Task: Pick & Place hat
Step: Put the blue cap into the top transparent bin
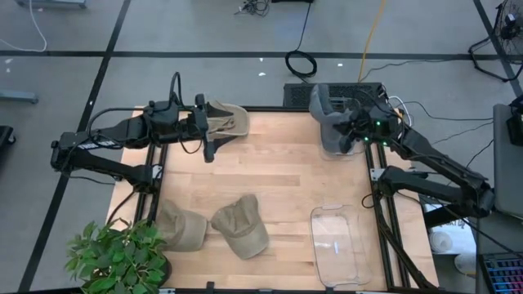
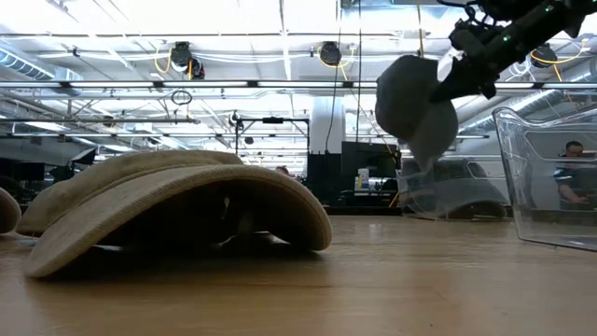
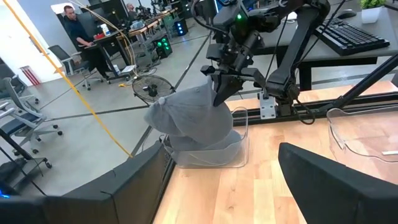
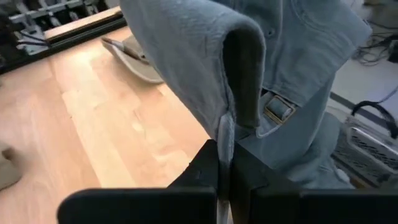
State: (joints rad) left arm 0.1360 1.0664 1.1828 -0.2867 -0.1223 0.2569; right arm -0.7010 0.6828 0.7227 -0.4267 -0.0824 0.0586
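On the worktop [image 1: 278, 175] lie three tan hats [image 1: 241, 227]; right pincer [image 1: 350, 137] grips one grey hat [image 1: 325, 114]; left pincer [image 1: 206, 131] gapes wide.

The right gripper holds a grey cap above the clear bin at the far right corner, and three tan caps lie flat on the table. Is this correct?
Yes: all three tan caps lie flat. The high view shows the third tan cap below the left gripper.

This is a robotics lab in a big industrial hall. The pale wooden worktop [image 1: 270, 175] stands on a grey concrete floor [image 1: 204, 28] marked with black tape lines. Dark ceiling fixtures [image 2: 182, 58] hang from exposed steel beams, and a person [image 3: 78, 34] sits at a desk with computers.
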